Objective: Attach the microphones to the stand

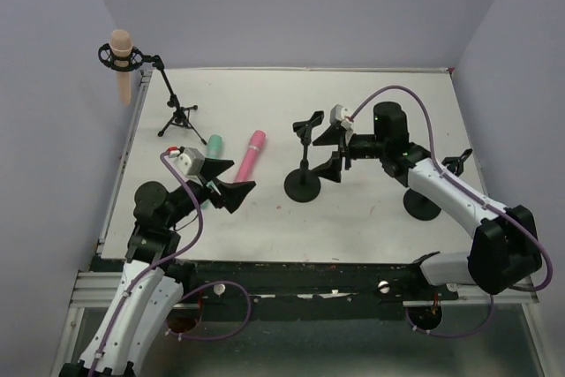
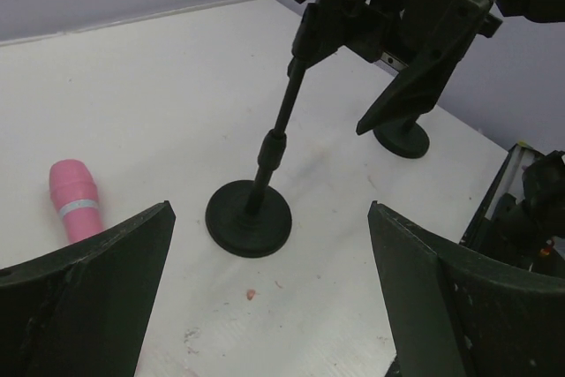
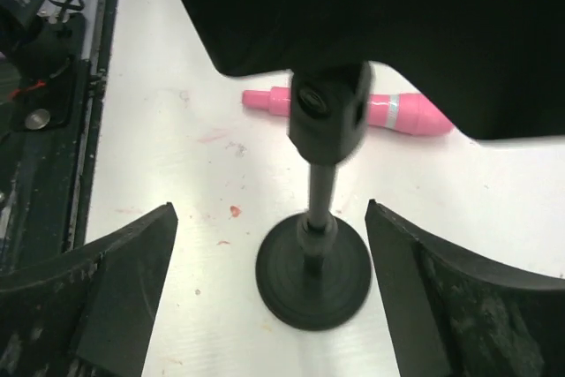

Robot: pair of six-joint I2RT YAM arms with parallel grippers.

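Observation:
A peach-beige microphone [image 1: 120, 64] sits upright in the ring mount of a black tripod stand [image 1: 181, 116] at the far left. A teal-green microphone [image 1: 213, 143] and a pink microphone [image 1: 250, 154] lie on the table; the pink one also shows in the left wrist view [image 2: 74, 200] and the right wrist view [image 3: 393, 113]. My left gripper [image 1: 231, 181] is open and empty, over the pink one's lower end. A black round-base stand [image 1: 304, 184] with an empty clip [image 1: 311, 125] stands mid-table. My right gripper [image 1: 328, 152] is open, just right of its pole [image 3: 320, 196].
A second black round-base stand [image 1: 424, 206] with a clip [image 1: 459, 162] stands at the right, behind my right arm; its base shows in the left wrist view [image 2: 402, 139]. Purple walls enclose the white table [image 1: 265, 227] on the left, back and right.

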